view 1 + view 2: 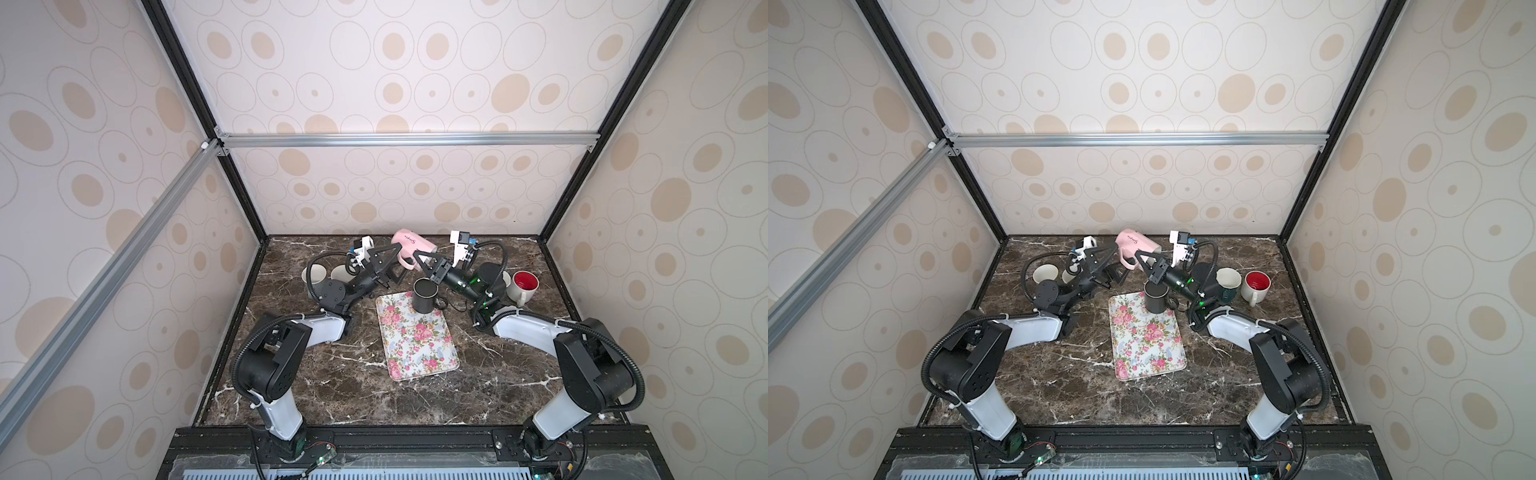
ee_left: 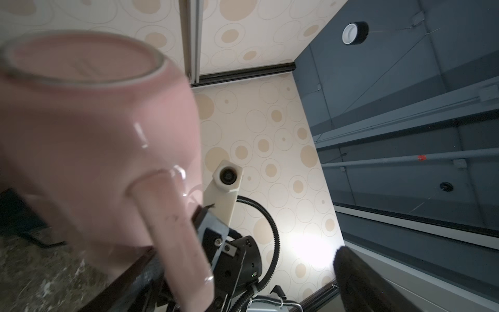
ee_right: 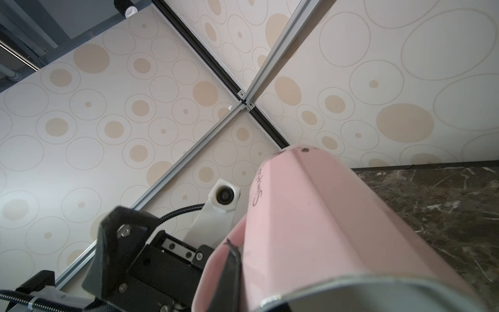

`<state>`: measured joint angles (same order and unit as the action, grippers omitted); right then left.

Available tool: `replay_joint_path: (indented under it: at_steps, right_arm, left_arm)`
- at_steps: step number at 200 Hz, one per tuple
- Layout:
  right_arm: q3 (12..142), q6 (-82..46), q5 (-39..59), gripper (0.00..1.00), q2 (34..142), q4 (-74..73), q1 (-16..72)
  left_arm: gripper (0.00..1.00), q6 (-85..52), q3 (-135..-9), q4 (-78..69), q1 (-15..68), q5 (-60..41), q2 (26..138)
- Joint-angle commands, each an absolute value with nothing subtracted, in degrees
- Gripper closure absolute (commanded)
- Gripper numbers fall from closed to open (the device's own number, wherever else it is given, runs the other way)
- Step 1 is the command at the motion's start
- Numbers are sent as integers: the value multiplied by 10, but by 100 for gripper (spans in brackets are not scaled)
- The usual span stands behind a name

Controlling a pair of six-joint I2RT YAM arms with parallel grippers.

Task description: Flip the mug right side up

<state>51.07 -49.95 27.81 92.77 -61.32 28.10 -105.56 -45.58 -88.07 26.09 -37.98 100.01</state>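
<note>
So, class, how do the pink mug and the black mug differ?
Colour: the pink mug is pale pink; the black mug is dark. Pose: the pink mug lies sideways; the black mug stands on end. Support: the right gripper holds the pink mug aloft by its rim; the black mug rests on the floral tray. Both have handles.

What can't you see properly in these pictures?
- Cream mug and its neighbour: partly hidden behind the left arm in both top views.
- Pale-lined mug: the right arm covers part of it in both top views.
- Pink mug: blurred in the left wrist view; the right wrist view's edge cuts off its rim.
- Its inside: the right wrist view looks only a little way into it.
</note>
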Motion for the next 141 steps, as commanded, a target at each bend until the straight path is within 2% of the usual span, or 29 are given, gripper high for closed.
replay_joint_path:
  at_steps: [1, 54, 77, 104, 141]
  right_arm:
    - [525, -484, 287, 100, 888, -705, 298]
    - [525, -432, 269, 100, 860, -624, 298]
    - [528, -405, 245, 100, 828, -529, 295]
    - [508, -386, 222, 100, 794, -503, 292]
    - [493, -367, 194, 100, 762, -465, 292]
  left_arm:
    - [2, -1048, -450, -858, 262, -413, 1015]
    - [2, -996, -440, -789, 262, -414, 980]
    - [2, -1014, -427, -836, 262, -411, 987]
    - [2, -1043, -412, -880, 262, -412, 1006]
    - [2, -1030, -417, -848, 262, -425, 1002]
